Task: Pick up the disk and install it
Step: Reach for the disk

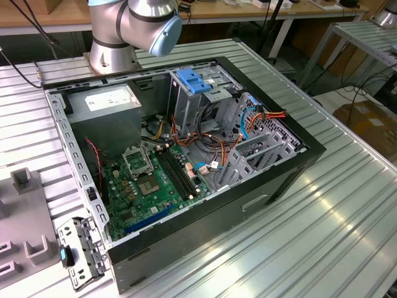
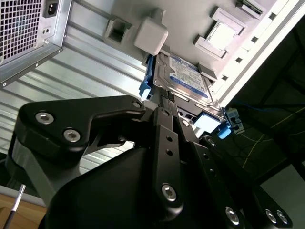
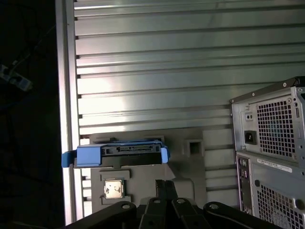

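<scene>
In the exterior view the open computer case (image 1: 273,186) lies on its side on the ribbed table (image 1: 322,236); inside it I see the green circuit board (image 1: 149,186), the grey power supply (image 1: 108,102), a metal drive cage with a pale-blue plate (image 1: 197,81) on top, and loose cables (image 1: 263,115); the arm (image 1: 133,25) is cut off by the frame's upper edge; a grey tray (image 1: 25,230) at the exterior view's left is cut by the frame, and a perforated bracket (image 1: 77,254) lies just beside the case's corner.

In the second wrist view the disk (image 2: 188,78) stands on edge in the tray, label facing sideways, its blue carrier around it; the jaws are drawn close together with nothing between them; their tips overlap the disk's near edge in the picture, and I cannot tell whether they touch it.

In the first wrist view the disk (image 3: 116,155) sits in the tray (image 3: 190,167) near the table's edge, with a small square chip (image 3: 113,188) in a recess just beside it; the jaws are narrow; the disk lies ahead of their tips and off to one side, towards that edge; the dark area past the edge is hard to make out.
</scene>
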`<state>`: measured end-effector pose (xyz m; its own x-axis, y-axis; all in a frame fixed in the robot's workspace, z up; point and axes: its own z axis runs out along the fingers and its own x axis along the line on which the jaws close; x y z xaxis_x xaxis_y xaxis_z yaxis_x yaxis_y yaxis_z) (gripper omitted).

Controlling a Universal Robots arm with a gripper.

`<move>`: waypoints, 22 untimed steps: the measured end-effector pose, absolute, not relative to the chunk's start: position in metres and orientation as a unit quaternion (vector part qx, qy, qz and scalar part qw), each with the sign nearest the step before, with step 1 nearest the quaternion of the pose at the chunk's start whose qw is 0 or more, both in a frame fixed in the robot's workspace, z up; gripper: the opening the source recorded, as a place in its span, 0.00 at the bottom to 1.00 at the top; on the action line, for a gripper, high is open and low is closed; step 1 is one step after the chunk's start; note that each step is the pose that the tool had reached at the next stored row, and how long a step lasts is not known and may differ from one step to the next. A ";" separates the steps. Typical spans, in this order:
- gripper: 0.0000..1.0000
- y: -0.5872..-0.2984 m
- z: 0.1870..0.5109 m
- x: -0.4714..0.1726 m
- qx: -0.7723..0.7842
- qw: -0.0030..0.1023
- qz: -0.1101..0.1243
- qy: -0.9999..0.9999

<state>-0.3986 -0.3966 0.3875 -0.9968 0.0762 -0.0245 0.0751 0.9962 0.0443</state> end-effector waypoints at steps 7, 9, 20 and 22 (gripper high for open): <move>0.11 -0.397 0.387 -0.406 0.038 0.013 0.022 0.999; 0.11 -0.397 0.387 -0.410 0.038 0.013 0.022 0.999; 0.11 -0.397 0.387 -0.423 0.038 0.013 0.022 0.999; 0.11 -0.397 0.387 -0.427 0.038 0.013 0.022 0.999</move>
